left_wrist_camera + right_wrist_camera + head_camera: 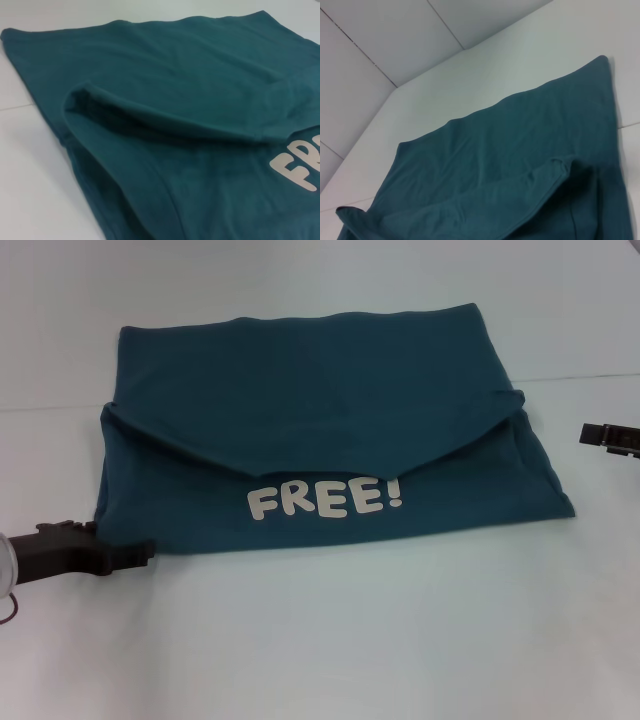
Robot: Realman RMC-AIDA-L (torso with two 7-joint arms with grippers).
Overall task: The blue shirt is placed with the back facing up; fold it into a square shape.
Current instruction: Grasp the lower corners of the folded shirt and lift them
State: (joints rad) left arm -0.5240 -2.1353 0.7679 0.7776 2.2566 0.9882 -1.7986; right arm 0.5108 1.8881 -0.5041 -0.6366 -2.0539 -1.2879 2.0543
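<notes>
Shirt (pixel 320 440) lies flat mid-surface (pixel 330 640), folded into a wide rectangle. Far half plain teal; its hem edge folded forward over the near half, forming a shallow V-shaped flap. Cream "FREE!" lettering (pixel 325 500) faces up on the near layer, just below the flap's point. Near edge runs roughly straight, slanting slightly toward the right; right near corner sticks out a little farther than the rest. Small sleeve tuck visible at each side where the flap meets the lower layer.

Left claw (pixel 145 553) low at the shirt's near-left corner, tip touching or just at the fabric edge; dark body extends off toward the surface's left edge. Its fingers are apart. Left wrist view shows the left side of the flap lifted slightly, a shadowed pocket beneath it, with the start of the lettering at the frame edge.

Right claw (pixel 610 437) at the surface's right edge, well apart from the shirt, holding nothing visible; finger state cannot tell. Right wrist view shows the shirt's far plain panel and the right tuck, white surface and wall seams beyond.
</notes>
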